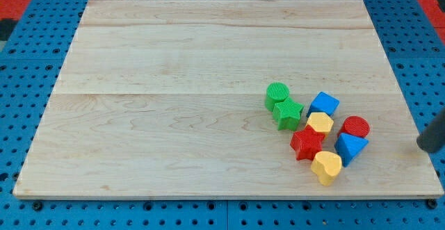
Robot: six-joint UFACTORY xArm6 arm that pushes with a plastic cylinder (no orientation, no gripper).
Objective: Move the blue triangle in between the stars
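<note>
You could see the green star [287, 112] right of centre, a green cylinder [277, 94] touching it above, and the red star [306, 144] lower right. A yellow block [320, 124] sat right of the gap between the stars, and the job was undone. The blue triangle [350, 146] lay right of the red star, under a red cylinder [355, 126]. A blue cube [323, 104] and yellow heart [326, 167] crowded round. My tip [422, 146], the dark end of a gripper, waited at the right edge, well apart.

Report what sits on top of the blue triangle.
Nothing rests on the blue triangle. The red cylinder sits beside it toward the view's top, seemingly touching. My tip is apart, to its right.
</note>
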